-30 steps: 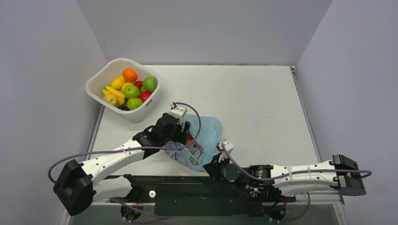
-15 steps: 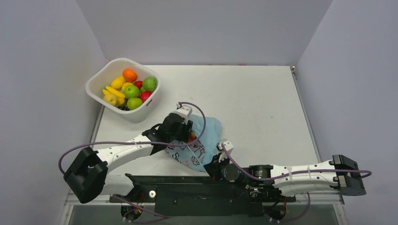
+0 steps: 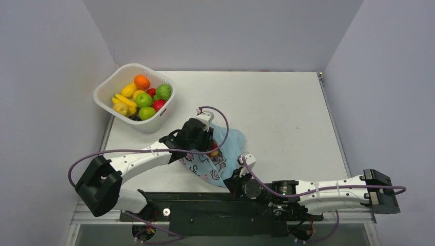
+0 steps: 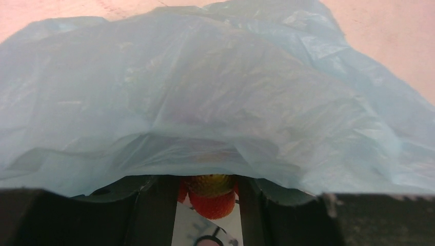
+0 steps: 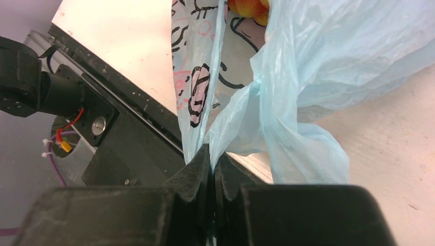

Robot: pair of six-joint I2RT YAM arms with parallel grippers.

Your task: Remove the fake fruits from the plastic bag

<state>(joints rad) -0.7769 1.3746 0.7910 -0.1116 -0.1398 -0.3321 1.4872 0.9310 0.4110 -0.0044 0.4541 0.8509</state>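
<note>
The left pincer (image 4: 209, 180) is inside the mouth of the plastic bag (image 4: 215, 92). Its 2 fingers stand against both sides of 1 red fake fruit (image 4: 211, 202), seen at the bottom centre of the left wrist view with the bag film draped over it. Over the last second this pincer has advanced toward the right of the top view, deeper into the bag, and its fingers have drawn in from a wide stance. Judgement: the grasp is made or nearly made, and withdrawal is the next step.

The right pincer (image 5: 212, 154) is clamped together on the bag's edge at lower centre of the top view and has not moved, so the mouth stays anchored.

The bag lies on the surface (image 3: 277, 107). The white basket (image 3: 120, 72) sits upper left, well apart.
</note>
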